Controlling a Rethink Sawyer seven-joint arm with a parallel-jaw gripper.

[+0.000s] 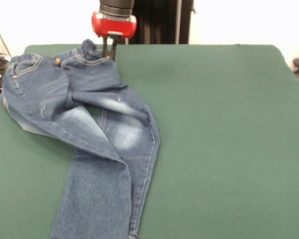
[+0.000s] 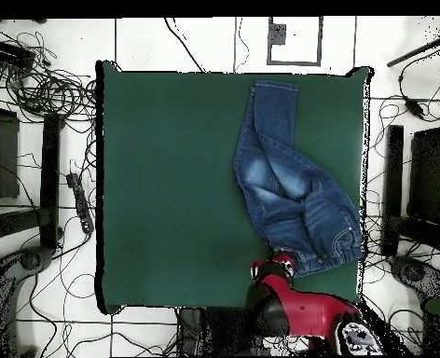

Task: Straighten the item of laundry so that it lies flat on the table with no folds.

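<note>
Couldn't tell if the jaws were open or pinched on cloth. Way too dark and narrow down there under the gripper to call it. Was moving low at the far edge of the table, touching or just beside the bunched-up waistband of the jeans. Saw a little hump of denim poking up right next to it on the left in the front view.

Found the jeans on the left part of the table in the front view, waistband far, legs running toward the near edge. Nowhere near flat: left hip flopped over and crumpled, one leg crossed on top of the other around the faded thigh patches, lower legs stacked.

Worries, just guessing here:
- Could easily have dragged the whole bundle along with a pull from the waistband, crossed legs and all, with no friction holding them back.
- Might have lost the waistband off the far edge, being so close to it.
- Could have slipped off thick elastic with only a shallow bite.

Couldn't see the cuffs in the front view, cut off at the bottom. Couldn't make out from above how much cloth was trapped under the fold either.
</note>
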